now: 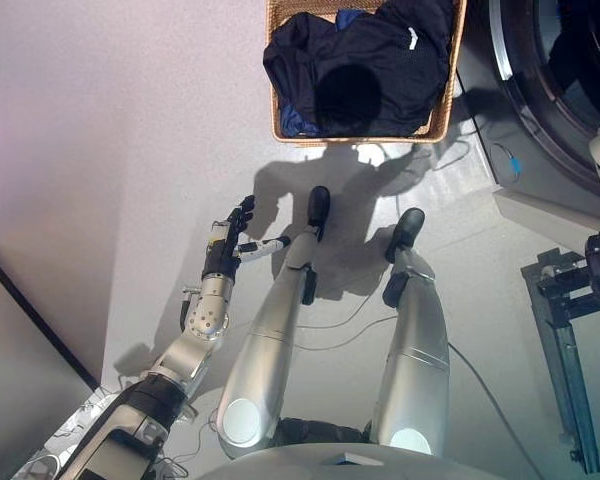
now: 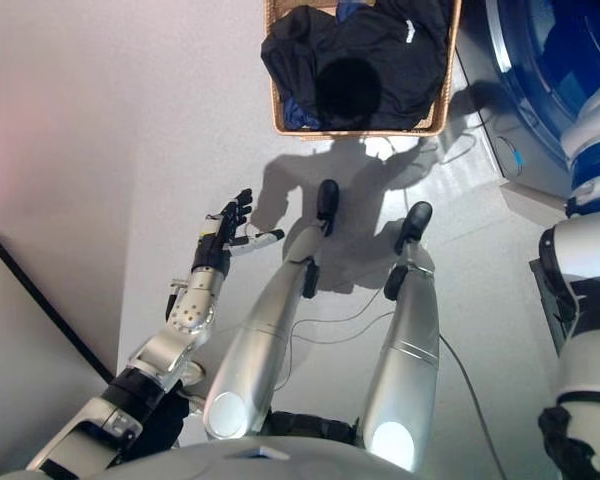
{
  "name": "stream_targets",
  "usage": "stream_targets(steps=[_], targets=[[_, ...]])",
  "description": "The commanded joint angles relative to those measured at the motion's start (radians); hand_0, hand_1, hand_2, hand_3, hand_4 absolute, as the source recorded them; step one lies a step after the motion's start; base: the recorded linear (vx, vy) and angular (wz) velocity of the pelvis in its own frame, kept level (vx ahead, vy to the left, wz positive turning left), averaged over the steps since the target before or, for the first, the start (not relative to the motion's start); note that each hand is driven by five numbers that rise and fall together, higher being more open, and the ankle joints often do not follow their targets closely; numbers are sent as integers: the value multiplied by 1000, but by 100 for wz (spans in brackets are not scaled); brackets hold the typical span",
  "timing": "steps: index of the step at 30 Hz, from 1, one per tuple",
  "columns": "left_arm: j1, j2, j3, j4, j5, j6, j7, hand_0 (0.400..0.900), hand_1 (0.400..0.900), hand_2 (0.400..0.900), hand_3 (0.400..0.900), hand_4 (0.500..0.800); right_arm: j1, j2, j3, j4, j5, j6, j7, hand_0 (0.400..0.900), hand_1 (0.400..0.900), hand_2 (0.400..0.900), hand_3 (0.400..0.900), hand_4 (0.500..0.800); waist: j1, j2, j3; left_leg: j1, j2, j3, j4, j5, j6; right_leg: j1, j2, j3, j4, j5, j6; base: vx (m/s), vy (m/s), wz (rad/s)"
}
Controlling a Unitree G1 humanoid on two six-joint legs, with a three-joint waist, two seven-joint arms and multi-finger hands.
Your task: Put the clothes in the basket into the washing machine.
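A woven basket (image 1: 280, 110) stands on the floor at the top centre, filled with dark navy and black clothes (image 1: 380, 50). The washing machine (image 1: 540, 90) stands to its right, its round opening (image 2: 555, 60) facing the basket. My left hand (image 1: 232, 240) hangs low at the left, well short of the basket, with fingers straight and holding nothing. My right arm (image 2: 590, 150) rises along the right edge towards the machine's opening; its hand does not show in either view.
A grey metal frame (image 1: 560, 350) stands on the floor at the right, below the machine. A dark-edged panel (image 1: 20, 340) fills the lower left corner. Pale floor (image 1: 130, 120) lies left of the basket.
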Motion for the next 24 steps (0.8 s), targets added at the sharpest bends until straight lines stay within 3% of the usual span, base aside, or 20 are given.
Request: stream_targets(steps=[1, 5, 9, 12, 14, 16, 17, 18, 20, 21, 23, 24], targets=[[22, -15, -2, -29, 33, -25, 27, 900, 900, 900, 900, 800, 51, -67, -5, -42, 18, 32, -108, 900, 900, 900, 900, 800, 6, 34, -26, 15, 0, -29, 118, -179, -71, 54, 2, -27, -89, 72, 33, 0, 12, -5], [15, -40, 20, -5, 40, -16, 36, 900, 900, 900, 900, 800, 217, 57, -103, -156, 22, 11, -117, 900, 900, 900, 900, 800, -15, 13, -26, 60, 7, -21, 113, -186, -71, 105, 13, -23, -112, 78, 31, 10, 26, -18], [17, -74, 57, 41, 46, -2, 47, 900, 900, 900, 900, 800, 457, 219, -193, -417, -9, -47, -120, 900, 900, 900, 900, 800, -49, -17, -26, 131, 20, -10, 95, -190, -70, 175, 29, -19, -144, 84, 29, 26, 5, -25], [42, -94, 75, 92, 47, 9, 31, 900, 900, 900, 900, 800, 678, 344, -243, -518, 78, -190, -10, 900, 900, 900, 900, 800, -70, -46, -26, 208, 33, -9, 62, -186, -70, 260, 37, -27, -183, 92, 30, 51, -45, -16], [60, -94, 97, 154, 47, 13, -2, 900, 900, 900, 900, 800, 814, 403, -217, -479, 167, -280, 137, 900, 900, 900, 900, 800, -76, -58, -26, 282, 40, -14, 20, -175, -73, 333, 45, -38, -214, 96, 32, 78, -86, -4], [61, -92, 115, 174, 49, 15, -9, 900, 900, 900, 900, 800, 864, 429, -246, -440, 210, -290, 155, 900, 900, 900, 900, 800, -76, -63, -26, 326, 43, -20, -3, -170, -74, 375, 50, -44, -231, 96, 32, 83, -73, -1], [78, -85, 132, 201, 48, 22, -49, 900, 900, 900, 900, 800, 925, 473, -293, -336, 333, -307, 244, 900, 900, 900, 900, 800, -70, -65, -26, 401, 47, -24, -39, -163, -75, 451, 55, -54, -257, 93, 32, 117, -68, 3], [88, -86, 151, 216, 47, 28, -67, 900, 900, 900, 900, 800, 964, 490, -335, -304, 389, -314, 283, 900, 900, 900, 900, 800, -71, -66, -26, 443, 50, -27, -57, -160, -75, 491, 57, -62, -267, 90, 32, 148, -76, 2], [99, -77, 167, 221, 46, 29, -77, 900, 900, 900, 900, 800, 1003, 501, -377, -295, 457, -331, 305, 900, 900, 900, 900, 800, -73, -65, -31, 474, 53, -29, -73, -154, -75, 521, 59, -64, -278, 92, 34, 101, -31, -1], [130, -75, 204, 221, 44, 46, -101, 900, 900, 900, 900, 800, 1081, 538, -502, -276, 685, -372, 363, 900, 900, 900, 900, 800, -78, -66, -58, 531, 55, -29, -97, -162, -72, 570, 66, -64, -285, 79, 36, 137, -21, -2], [148, -70, 213, 229, 48, 54, -122, 900, 900, 900, 900, 800, 1109, 545, -539, -264, 749, -389, 388, 900, 900, 900, 900, 800, -82, -64, -72, 555, 55, -29, -113, -157, -71, 593, 65, -66, -295, 81, 37, 110, -8, -3], [168, -73, 237, 255, 44, 58, -136, 900, 900, 900, 900, 800, 1140, 558, -587, -263, 865, -420, 444, 900, 900, 900, 900, 800, -86, -64, -95, 591, 57, -25, -136, -156, -69, 622, 71, -64, -307, 77, 38, 41, 4, -5]])
